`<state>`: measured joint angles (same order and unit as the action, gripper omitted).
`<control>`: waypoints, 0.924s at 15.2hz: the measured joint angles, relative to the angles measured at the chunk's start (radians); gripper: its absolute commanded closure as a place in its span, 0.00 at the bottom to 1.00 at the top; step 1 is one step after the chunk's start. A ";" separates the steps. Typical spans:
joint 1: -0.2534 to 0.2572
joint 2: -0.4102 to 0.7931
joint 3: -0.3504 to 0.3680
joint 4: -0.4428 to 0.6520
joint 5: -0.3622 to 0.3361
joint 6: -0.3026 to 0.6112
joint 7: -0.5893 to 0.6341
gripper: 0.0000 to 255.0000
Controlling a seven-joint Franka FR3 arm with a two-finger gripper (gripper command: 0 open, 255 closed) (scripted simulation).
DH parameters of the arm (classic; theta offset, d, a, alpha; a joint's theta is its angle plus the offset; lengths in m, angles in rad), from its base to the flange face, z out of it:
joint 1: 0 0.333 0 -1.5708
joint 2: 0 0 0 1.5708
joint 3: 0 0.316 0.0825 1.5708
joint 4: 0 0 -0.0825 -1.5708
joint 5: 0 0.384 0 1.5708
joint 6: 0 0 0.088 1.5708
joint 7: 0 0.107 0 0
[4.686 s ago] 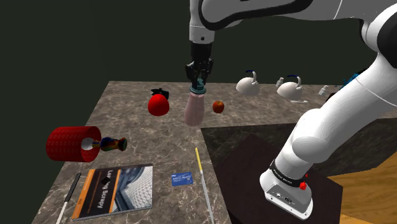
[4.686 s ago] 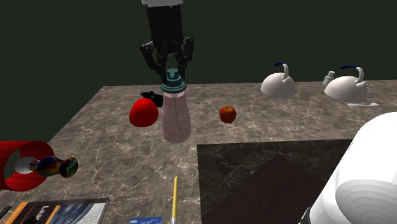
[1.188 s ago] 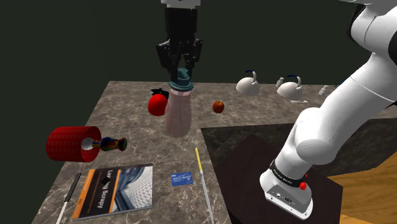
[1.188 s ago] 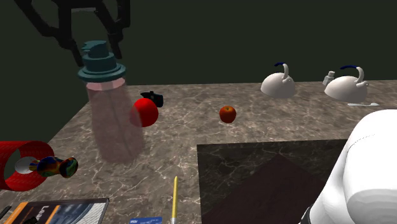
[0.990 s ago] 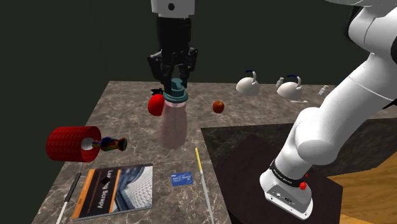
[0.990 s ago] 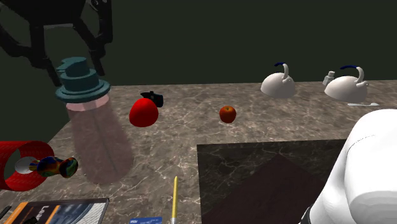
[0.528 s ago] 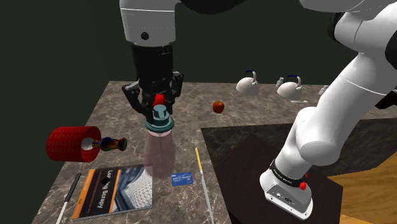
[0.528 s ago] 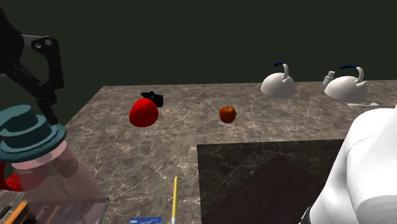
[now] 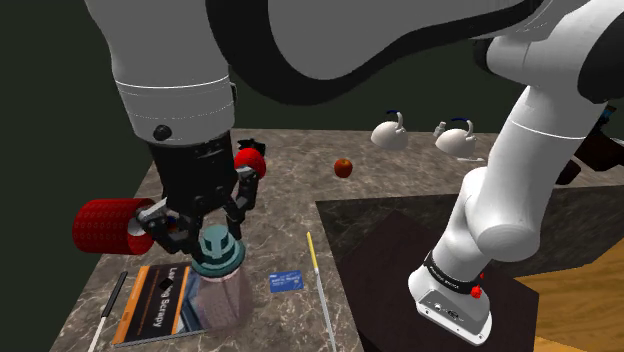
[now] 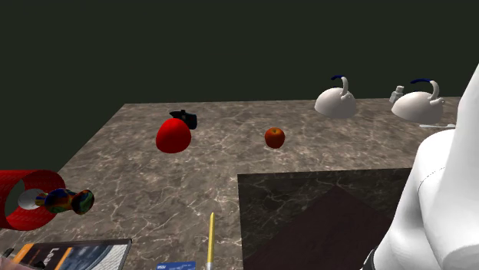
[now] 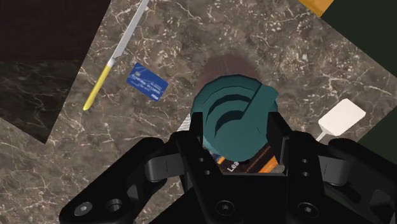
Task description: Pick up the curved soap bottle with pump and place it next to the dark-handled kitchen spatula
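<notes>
Near left: dark-handled spatula (image 9: 112, 300) flat on the marble counter (image 9: 290, 215), then a book (image 9: 160, 300). Over the book's right edge: soap bottle (image 9: 222, 298), translucent pink, hanging from gripper (image 9: 214, 236) clamped on its teal pump cap (image 11: 234, 118). Probably light, smooth-walled, slippery; stiff cap the safer hold.

A grey marbled counter (image 10: 307, 157) has an open corner at the second exterior view's lower right. Two white kettles (image 10: 335, 100) (image 10: 418, 104) stand near the back edge. In front of them are an apple (image 10: 275, 137) and a red round thing with a separate black object behind it, well apart. A red cylinder (image 9: 100, 224) lies beside a many-coloured object (image 10: 69, 202). Near the front lie a book (image 9: 150, 300), a blue card (image 9: 286, 281) and a yellow-handled utensil (image 9: 316, 265).
</notes>
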<state>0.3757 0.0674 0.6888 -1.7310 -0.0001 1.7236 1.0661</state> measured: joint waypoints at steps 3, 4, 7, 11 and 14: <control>0.056 0.094 0.029 0.042 -0.059 0.032 0.092 1.00; 0.067 0.117 0.031 0.056 -0.073 0.035 0.109 1.00; 0.071 0.121 0.032 0.020 -0.077 0.074 0.118 1.00; 0.072 0.131 0.030 -0.022 -0.085 0.124 0.123 1.00; 0.073 0.141 0.028 -0.053 -0.092 0.161 0.126 1.00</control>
<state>0.4488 0.2080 0.7165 -1.7836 -0.0924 1.8851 1.1925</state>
